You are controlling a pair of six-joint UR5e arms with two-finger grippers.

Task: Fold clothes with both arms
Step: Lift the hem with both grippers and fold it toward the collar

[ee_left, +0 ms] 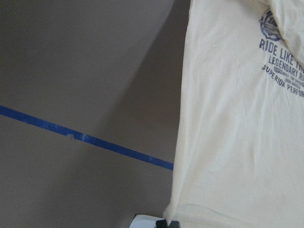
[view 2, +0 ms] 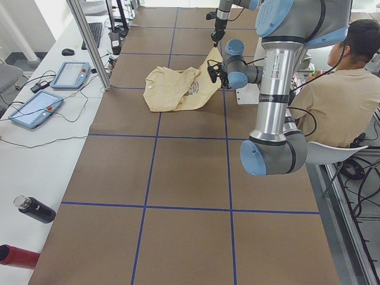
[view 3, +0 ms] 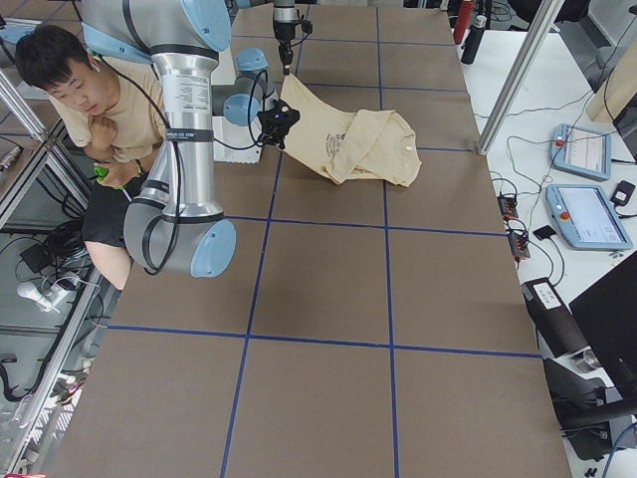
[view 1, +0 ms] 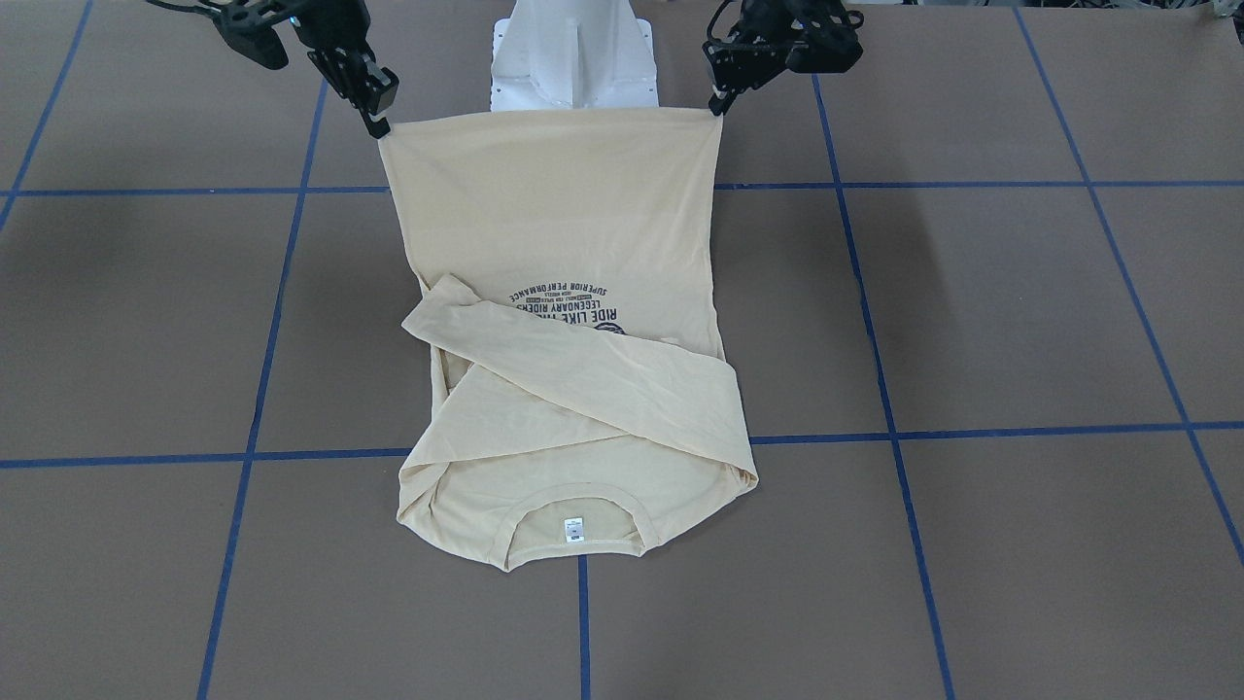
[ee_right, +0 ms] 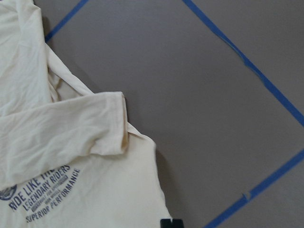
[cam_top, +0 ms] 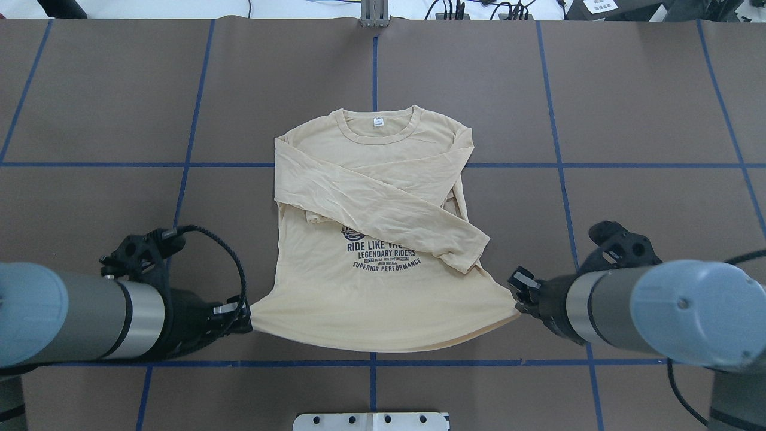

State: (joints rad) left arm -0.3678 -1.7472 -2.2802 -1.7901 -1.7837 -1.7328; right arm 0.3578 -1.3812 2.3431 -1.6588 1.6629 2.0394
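Pinched tight on the two bottom corners of the T-shirt (cam_top: 371, 299): left gripper (cam_top: 246, 323) at 8 o'clock of the overhead view, right gripper (cam_top: 516, 296) at 4 o'clock. Raised off the table (cam_top: 628, 108) and stretched between them, the hem (cam_top: 383, 344), probably to keep that edge straight and wrinkle-free for a fold. Crossed over the chest and partly covering the navy print (cam_top: 383, 256), both sleeves (cam_top: 383, 209), tucked in so the body makes a narrow rectangle. Flat on the table toward 12 o'clock, the collar (cam_top: 374, 136), neck label (cam_top: 378, 122) showing. Likely next: an even carry of the hem toward 12 o'clock.
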